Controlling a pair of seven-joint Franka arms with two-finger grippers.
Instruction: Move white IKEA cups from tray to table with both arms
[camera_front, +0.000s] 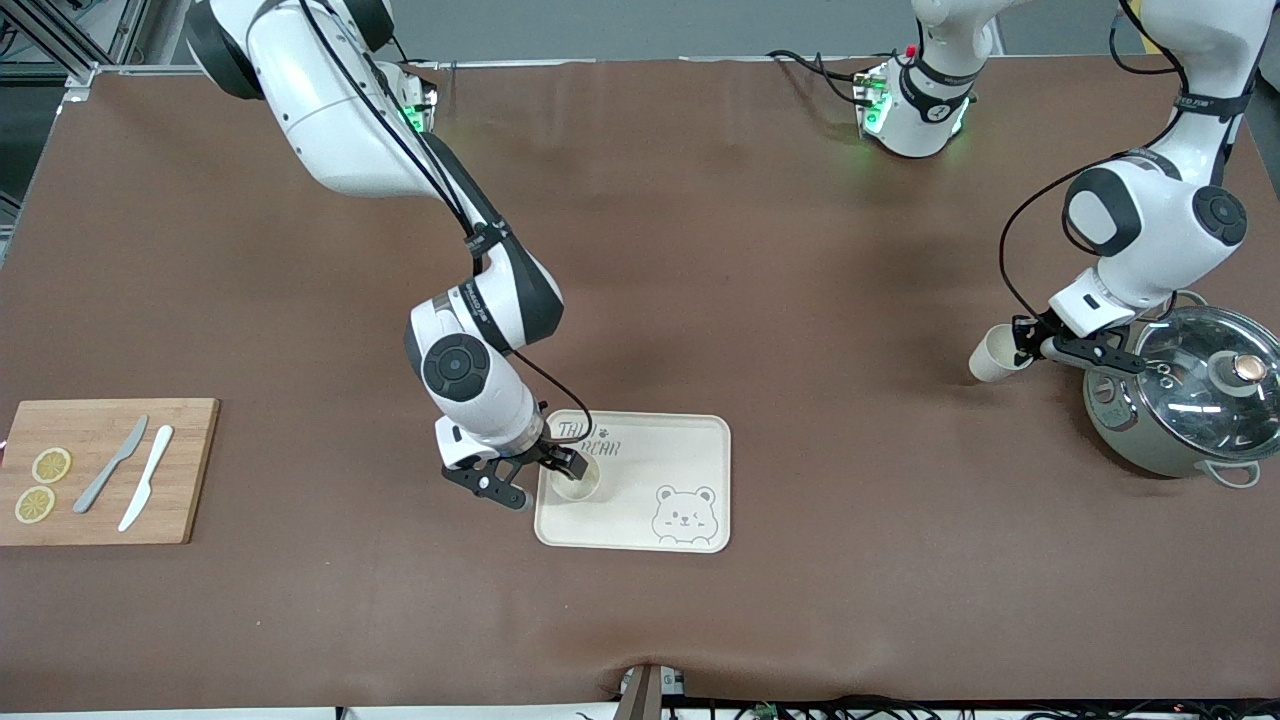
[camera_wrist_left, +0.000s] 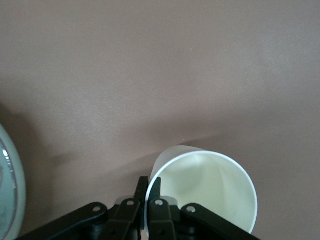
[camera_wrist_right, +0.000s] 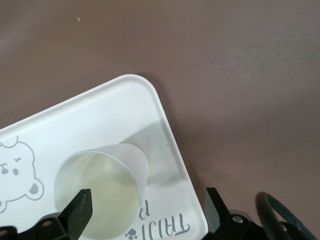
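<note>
Glossy rounded bear tray, tapered cup

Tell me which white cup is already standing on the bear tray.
The cup under the open right gripper stands upright on the bear tray. The other cup is tilted, held by the shut left gripper beside the pot.

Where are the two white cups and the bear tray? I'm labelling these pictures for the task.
cup on the tray (camera_front: 576, 480): front view, on its round rim.
cup in the left gripper (camera_front: 992, 353): front view, on its tilted side wall.
bear tray (camera_front: 690, 440): front view, on bare surface above the bear drawing.
</note>
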